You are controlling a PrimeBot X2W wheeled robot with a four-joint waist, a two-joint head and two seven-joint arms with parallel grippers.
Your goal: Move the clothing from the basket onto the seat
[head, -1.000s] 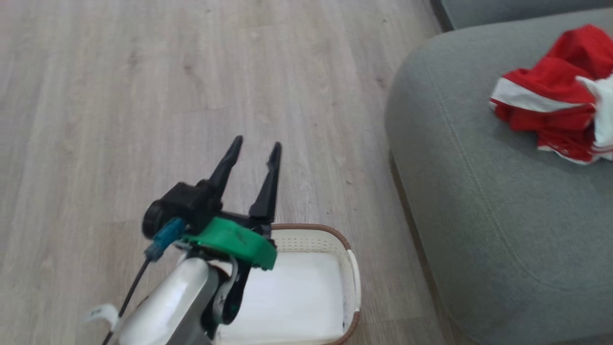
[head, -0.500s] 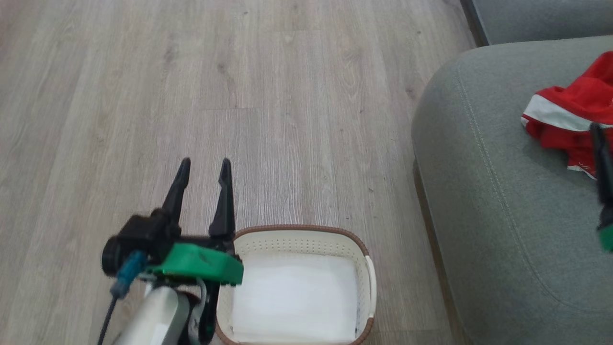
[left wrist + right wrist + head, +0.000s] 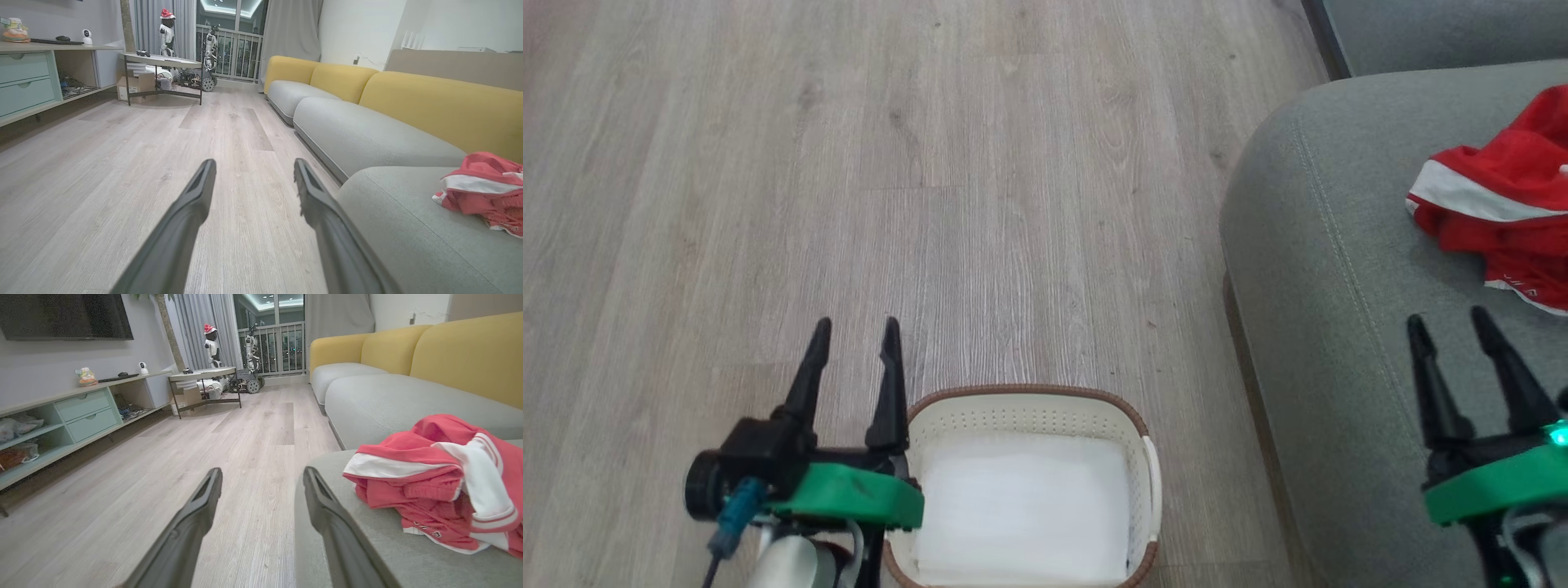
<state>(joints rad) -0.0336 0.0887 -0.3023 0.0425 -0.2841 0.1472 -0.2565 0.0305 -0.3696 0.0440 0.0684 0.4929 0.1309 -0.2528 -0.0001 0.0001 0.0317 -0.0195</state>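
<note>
1. The wooden floor (image 3: 931, 163) is pale grey-brown and takes the left and the middle of the head view.
2. The seat (image 3: 1339, 343), a large grey-green cushion with a stitched seam, stands at the right side. In the wrist views, yellow backrests (image 3: 441, 106) rise behind it.
3. The basket (image 3: 1029, 390) stands on the floor near the robot. It is left of the seat and does not touch it. A flat white sheet (image 3: 1021, 506) covers its bottom.
4. The clothing (image 3: 1503, 212) lies on the seat at the far right, as a crumpled red heap with white stripes. It is well apart from the basket.
5. The left gripper (image 3: 858, 322) hangs over the floor, just beside the left rim of the basket. Its two dark fingers are spread wide and there is nothing between them.
6. The right gripper (image 3: 1446, 316) hangs over the near part of the seat, near the clothing but not touching it. Its fingers are also spread wide and it holds nothing.
</note>
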